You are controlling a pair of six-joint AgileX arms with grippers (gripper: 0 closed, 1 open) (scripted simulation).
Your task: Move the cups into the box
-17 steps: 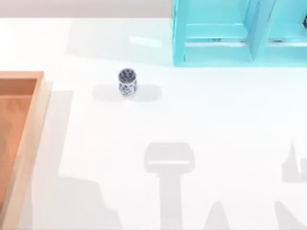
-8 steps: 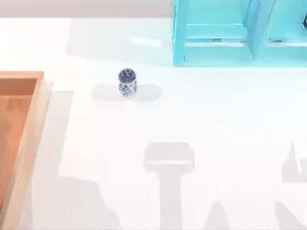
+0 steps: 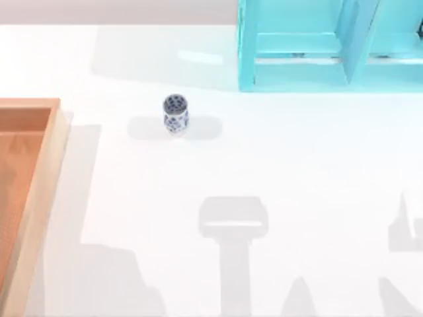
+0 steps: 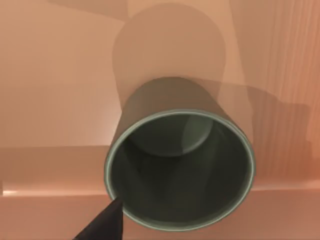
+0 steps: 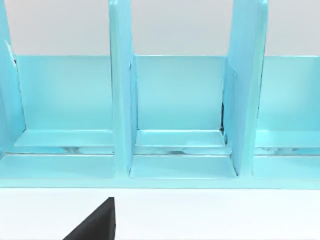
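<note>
The white cup with blue floral pattern [image 3: 175, 114], small and narrow, stands upright on the smooth white counter [image 3: 297, 165], between the orange-brown wooden box [image 3: 41, 185] at the left edge and the glossy turquoise shelf frame [image 3: 330, 46] at the back; it has not moved since the earlier pictures. In the left wrist view the round, plain olive-grey cup [image 4: 177, 165] is over the box floor [image 4: 55, 75] (whether it touches the wood is not clear), one dark finger [image 4: 102, 225] of the left claw at its rim. It cannot be told if either claw is spread or pressed together; the right wrist view shows one dark right-claw finger [image 5: 95, 222] before the frame's compartments [image 5: 180, 100].
</note>
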